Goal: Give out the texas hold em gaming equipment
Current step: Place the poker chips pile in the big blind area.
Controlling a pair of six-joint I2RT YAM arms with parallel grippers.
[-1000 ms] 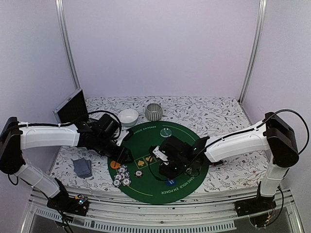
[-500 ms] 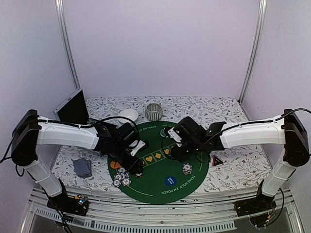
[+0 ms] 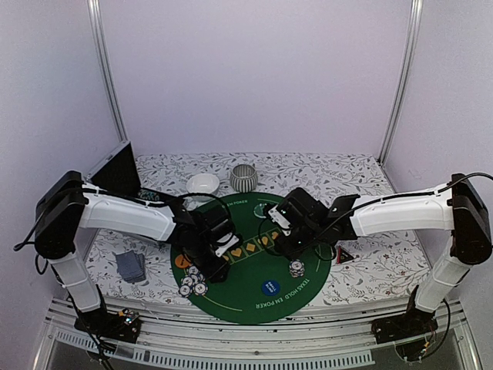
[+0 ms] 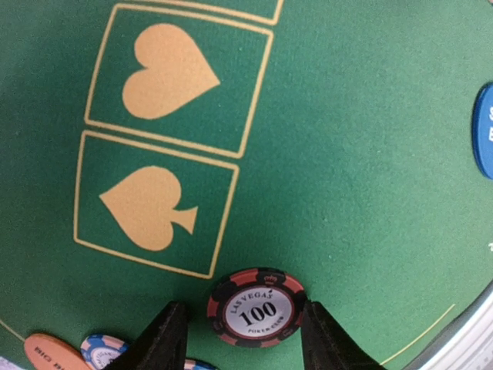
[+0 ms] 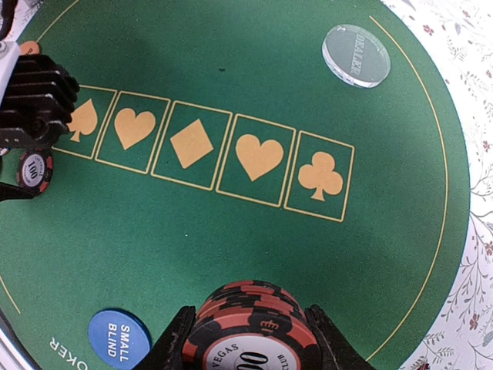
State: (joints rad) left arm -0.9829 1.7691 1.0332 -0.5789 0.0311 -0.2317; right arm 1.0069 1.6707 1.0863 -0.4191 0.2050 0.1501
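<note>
Left gripper (image 4: 245,308), jaws open, straddles one red-black 100 chip (image 4: 256,314) at lower centre on the green mat (image 4: 347,193). It is probably light, rigid and slick-rimmed, so pinch low across its edge. Right gripper (image 5: 248,310) flanks a chip stack (image 5: 250,331); grip unclear.

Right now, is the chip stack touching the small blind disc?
Apart. The right wrist view shows green mat between the stack and the disc; the top view shows the same gap.

Frame edges crop the blue disc (image 4: 485,131) and the orange disc (image 4: 52,356)
</note>
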